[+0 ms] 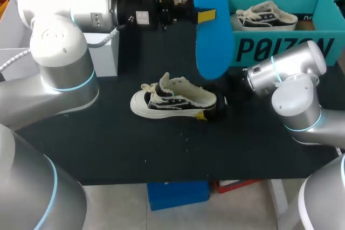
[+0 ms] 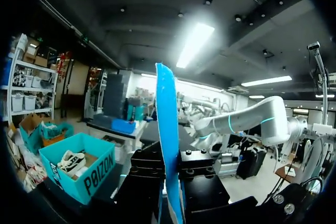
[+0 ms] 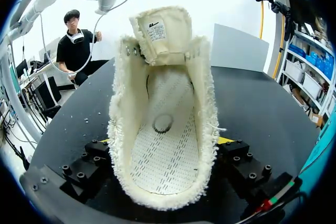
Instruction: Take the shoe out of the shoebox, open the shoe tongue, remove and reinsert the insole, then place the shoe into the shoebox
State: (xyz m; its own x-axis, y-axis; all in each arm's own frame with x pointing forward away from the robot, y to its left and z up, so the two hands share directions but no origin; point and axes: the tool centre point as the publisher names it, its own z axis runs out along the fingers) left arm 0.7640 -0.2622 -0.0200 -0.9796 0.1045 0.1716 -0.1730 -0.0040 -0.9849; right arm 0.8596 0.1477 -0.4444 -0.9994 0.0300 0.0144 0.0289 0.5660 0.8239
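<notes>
Holding the flat blue foam insole (image 1: 213, 30) aloft in your clamped left gripper (image 2: 169, 179), lower its toe end into the cream-and-black sneaker (image 1: 172, 100), heel pinched on the black table (image 1: 108, 149) by the right gripper (image 3: 165, 141); align lengthwise.

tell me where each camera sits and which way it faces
Head view: above and behind the table, looking down; both arms show, the left gripper holding the insole aloft, the right gripper at the heel of the shoe.
Left wrist view: on the left wrist, looking out into the room; its black fingers clamp the insole edge-on.
Right wrist view: on the right wrist, looking from the heel into the shoe, a finger on each side.
Shared: head and left wrist views both show the insole and shoebox.
</notes>
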